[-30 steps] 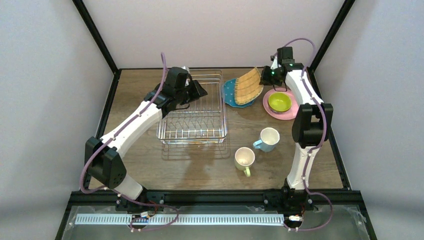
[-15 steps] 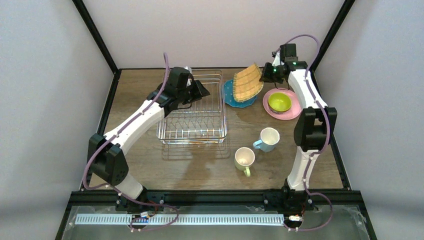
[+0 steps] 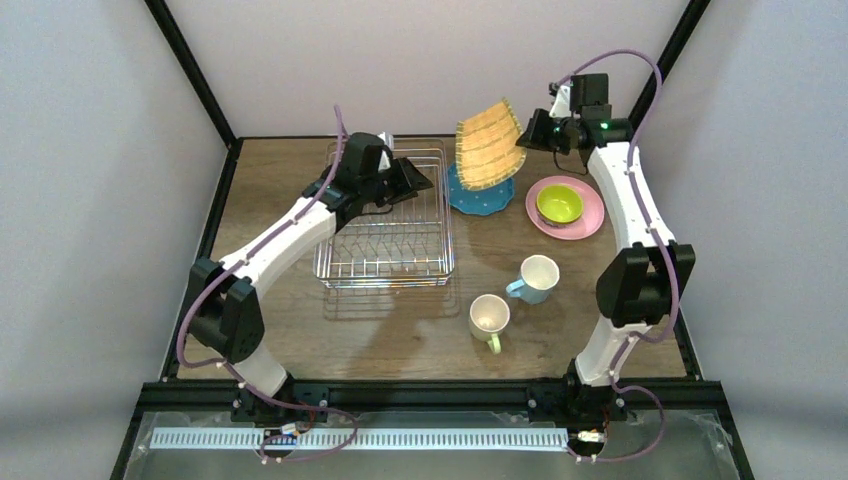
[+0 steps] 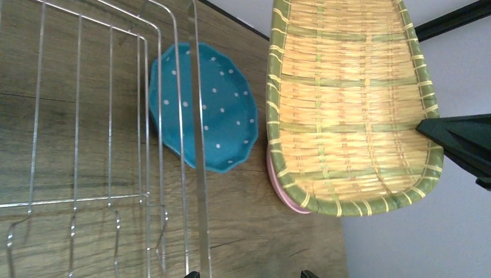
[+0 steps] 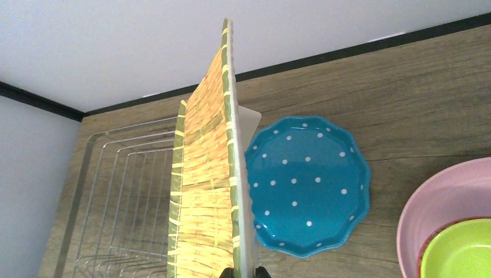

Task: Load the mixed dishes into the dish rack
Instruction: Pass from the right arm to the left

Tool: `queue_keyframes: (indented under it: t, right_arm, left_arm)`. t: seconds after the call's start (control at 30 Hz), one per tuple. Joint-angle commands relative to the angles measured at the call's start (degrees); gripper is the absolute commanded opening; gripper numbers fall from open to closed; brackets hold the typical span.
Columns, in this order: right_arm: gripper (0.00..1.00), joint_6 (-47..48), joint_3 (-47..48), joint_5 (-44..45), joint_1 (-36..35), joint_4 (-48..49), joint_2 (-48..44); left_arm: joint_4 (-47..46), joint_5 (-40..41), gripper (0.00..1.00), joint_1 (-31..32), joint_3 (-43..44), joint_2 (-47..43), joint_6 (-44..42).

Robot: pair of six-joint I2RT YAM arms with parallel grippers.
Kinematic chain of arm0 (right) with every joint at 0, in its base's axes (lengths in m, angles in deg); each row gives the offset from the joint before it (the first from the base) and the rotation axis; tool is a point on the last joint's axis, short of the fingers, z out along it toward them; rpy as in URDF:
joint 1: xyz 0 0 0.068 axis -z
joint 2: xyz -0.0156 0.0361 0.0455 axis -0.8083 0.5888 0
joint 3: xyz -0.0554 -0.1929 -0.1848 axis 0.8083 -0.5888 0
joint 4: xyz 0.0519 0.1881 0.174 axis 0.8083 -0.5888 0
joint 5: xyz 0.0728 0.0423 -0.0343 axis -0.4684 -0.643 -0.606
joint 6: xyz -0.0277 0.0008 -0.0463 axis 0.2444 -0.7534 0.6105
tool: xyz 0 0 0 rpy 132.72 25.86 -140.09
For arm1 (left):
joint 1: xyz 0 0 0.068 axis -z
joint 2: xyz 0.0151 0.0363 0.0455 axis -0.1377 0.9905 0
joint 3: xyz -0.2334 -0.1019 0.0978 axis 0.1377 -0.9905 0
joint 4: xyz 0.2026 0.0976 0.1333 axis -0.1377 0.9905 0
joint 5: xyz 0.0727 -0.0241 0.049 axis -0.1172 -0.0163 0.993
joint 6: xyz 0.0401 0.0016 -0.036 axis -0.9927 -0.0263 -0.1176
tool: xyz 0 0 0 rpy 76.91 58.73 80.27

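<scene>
One dish rack [image 3: 385, 272] sits left of centre on the worktop [image 3: 300, 335]. The tan woven-look plate [image 3: 489, 146] hangs on edge in the air at upper centre, its right rim pinched by the right hand [image 3: 527, 136]. The left hand [image 3: 417, 180] gapes, holding nothing, over the rack's far right corner. The plate looks stiff, light, slick and breakable: grip its rim firmly

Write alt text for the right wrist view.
The right gripper holds a tan woven-look plate upright on its edge. Beyond it lie a teal dotted plate and the wire dish rack; a pink plate shows at right.
</scene>
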State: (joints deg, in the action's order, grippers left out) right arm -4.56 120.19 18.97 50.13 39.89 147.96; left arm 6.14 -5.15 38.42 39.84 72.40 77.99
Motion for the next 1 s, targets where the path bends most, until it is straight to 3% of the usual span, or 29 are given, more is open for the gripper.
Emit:
queue_keyframes:
  t: [0.0, 0.6, 0.97]
  right_arm:
    - [0.01, -1.45, -1.16, -2.78, -1.55, 0.82, -3.99]
    - [0.01, -4.13, -2.97, -1.33, -10.51, 0.97, -8.3]
    - [0.01, -5.65, -2.16, -2.69, -12.88, 1.42, -7.71]
  left_arm:
    - [-3.44, -4.02, 1.0, -0.48, -0.06, 2.15, 2.14]
    - [-7.24, -7.12, 1.0, -1.07, 1.36, 6.26, 1.25]
    - [-14.88, -8.57, 1.0, -2.38, -4.71, 4.08, 3.8]
